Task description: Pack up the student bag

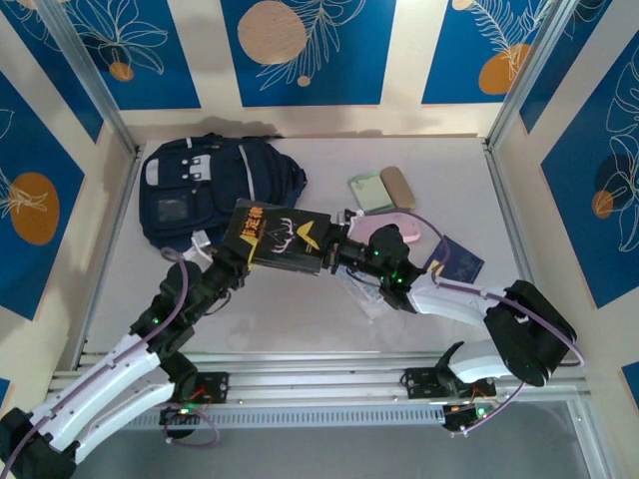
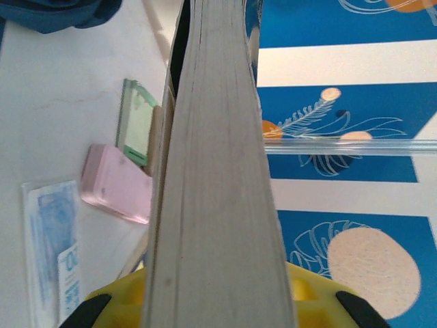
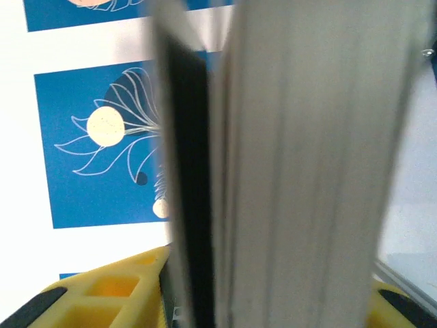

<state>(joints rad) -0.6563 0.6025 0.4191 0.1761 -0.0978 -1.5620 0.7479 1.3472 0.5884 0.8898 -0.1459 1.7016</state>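
Left arm (image 1: 120, 359): rises from its base at the near left, with its white links slanting up and to the right.
Left end effector (image 1: 237, 261): clamped on the left end of a black hardcover book with gold cover print (image 1: 275, 238). Its yellow fingers (image 2: 109, 307) sit on either side of the page block.
Right arm (image 1: 519, 334): its base is at the near right and its elbow is folded out to the far right. The forearm reaches back leftward.
Right end effector (image 1: 337, 254): at the book's right end, facing the left end effector. Its yellow fingers (image 3: 102, 294) flank the cover and pages, but it is unclear whether they press.

Cream walls (image 1: 205, 60), blue leaf-print panels (image 1: 349, 60); white table (image 1: 300, 324).
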